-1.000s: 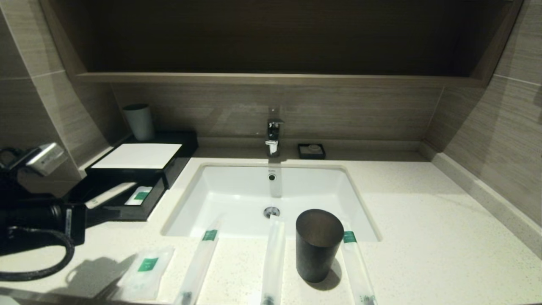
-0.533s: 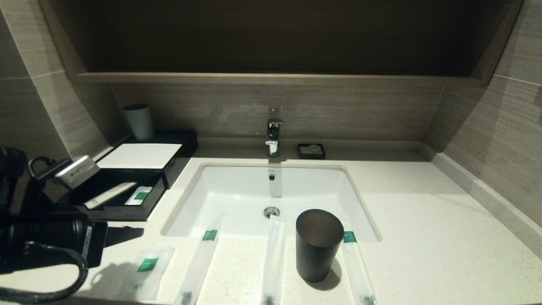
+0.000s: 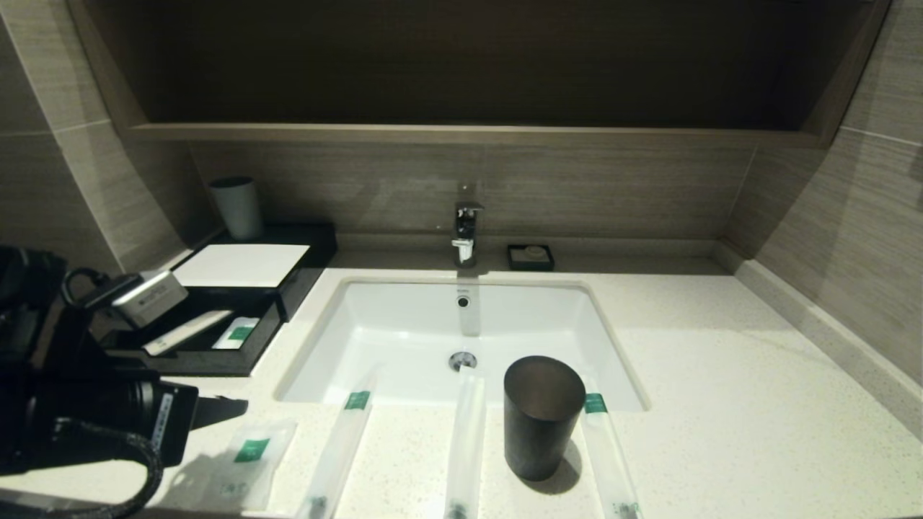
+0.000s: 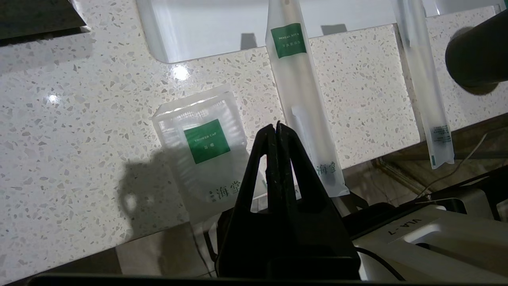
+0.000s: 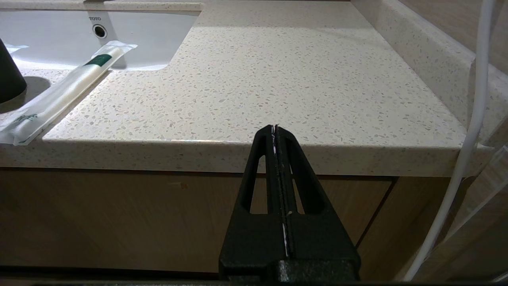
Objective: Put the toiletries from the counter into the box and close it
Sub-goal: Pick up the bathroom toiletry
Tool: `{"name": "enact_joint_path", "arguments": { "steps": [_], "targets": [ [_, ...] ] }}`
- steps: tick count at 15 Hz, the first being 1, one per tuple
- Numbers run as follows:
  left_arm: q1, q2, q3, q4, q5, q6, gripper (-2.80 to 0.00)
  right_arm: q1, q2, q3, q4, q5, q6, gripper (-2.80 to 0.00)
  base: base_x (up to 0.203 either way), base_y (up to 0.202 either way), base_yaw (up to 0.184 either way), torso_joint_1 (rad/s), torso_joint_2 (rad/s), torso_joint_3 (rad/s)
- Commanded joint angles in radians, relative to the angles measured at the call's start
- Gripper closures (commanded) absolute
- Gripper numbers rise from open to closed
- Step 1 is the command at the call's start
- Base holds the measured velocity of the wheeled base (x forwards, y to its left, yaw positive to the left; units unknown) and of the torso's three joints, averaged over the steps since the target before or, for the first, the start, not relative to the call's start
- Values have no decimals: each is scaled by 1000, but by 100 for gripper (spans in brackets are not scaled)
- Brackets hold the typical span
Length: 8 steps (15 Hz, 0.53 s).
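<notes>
On the counter [image 3: 721, 404], along its front edge, lie a short flat sachet [image 3: 249, 461] and three long sachets [image 3: 339, 447], [image 3: 465, 440], [image 3: 609, 461]. The black box [image 3: 238, 265] with its white top stands at the far left. Its front drawer [image 3: 259, 346] is pulled open, with a long sachet [image 3: 186, 331] and a small one [image 3: 238, 333] inside. My left gripper [image 3: 241, 406] is shut and empty, above the counter's front left. In the left wrist view its tips [image 4: 277, 125] hang between the short sachet [image 4: 202, 143] and a long one [image 4: 301, 107]. My right gripper [image 5: 274, 127] is shut and empty, below the counter's front edge [image 5: 278, 151].
A dark cup [image 3: 542, 418] stands between the middle and right long sachets. The white sink basin [image 3: 404, 339] with its faucet [image 3: 465, 231] is behind them. A small black soap dish [image 3: 531, 256] and a pale cup [image 3: 236, 207] stand at the back wall.
My left arm has moved right and forward, from beside the open drawer to near the short sachet. The sachets, cup and box have not moved.
</notes>
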Motion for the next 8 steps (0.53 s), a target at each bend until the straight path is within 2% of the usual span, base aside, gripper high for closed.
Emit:
{"name": "enact_joint_path", "arguments": {
  "steps": [1, 3, 5, 8],
  "targets": [
    [-3, -1, -2, 4, -2, 0, 0, 0, 0, 0, 0, 0, -1, 0, 0, 0, 0, 0, 0, 0],
    [-22, -6, 0, 16, -2, -2, 0, 0, 0, 0, 0, 0, -1, 0, 0, 0, 0, 0, 0, 0],
    [-78, -10, 0, 40, 3, -7, 0, 0, 0, 0, 0, 0, -1, 0, 0, 0, 0, 0, 0, 0],
    [-170, -5, 1, 51, 86, -55, 0, 0, 0, 0, 0, 0, -1, 0, 0, 0, 0, 0, 0, 0]
  ]
}}
